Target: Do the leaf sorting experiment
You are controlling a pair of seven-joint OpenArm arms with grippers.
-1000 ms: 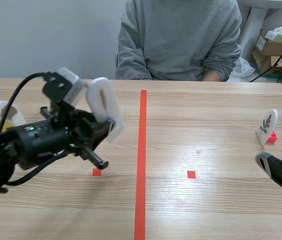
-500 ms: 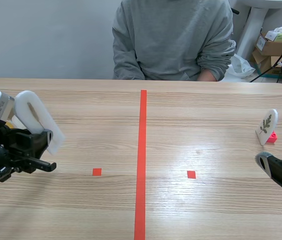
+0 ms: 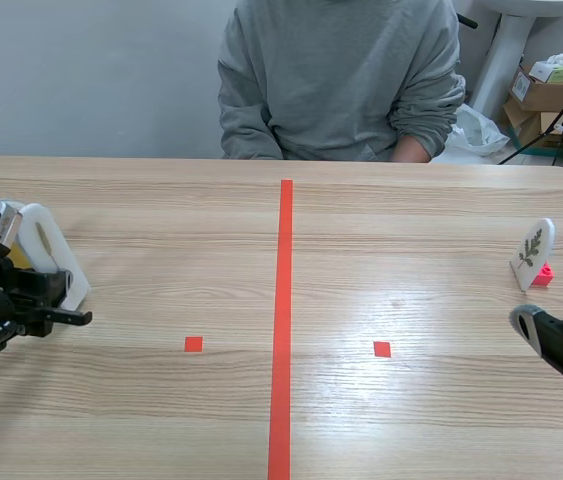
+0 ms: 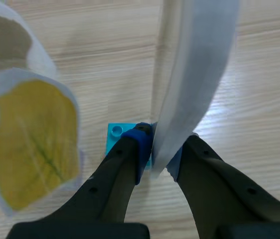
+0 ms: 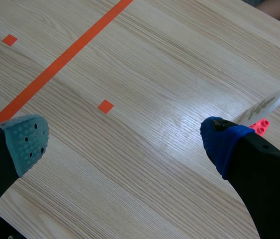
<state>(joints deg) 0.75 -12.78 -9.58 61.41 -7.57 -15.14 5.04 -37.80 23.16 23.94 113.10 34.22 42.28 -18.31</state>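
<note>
Card (image 4: 194, 69), white, clamped in left gripper (image 4: 160, 149) at the tabletop's (image 3: 411, 260) left; right gripper (image 5: 125, 142) spread wide, near right

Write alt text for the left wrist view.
The left claw is shut on the edge of a white card, with a small cyan block showing just ahead of it. Beside it, over the wooden table, is a yellow-leaf card.
</note>
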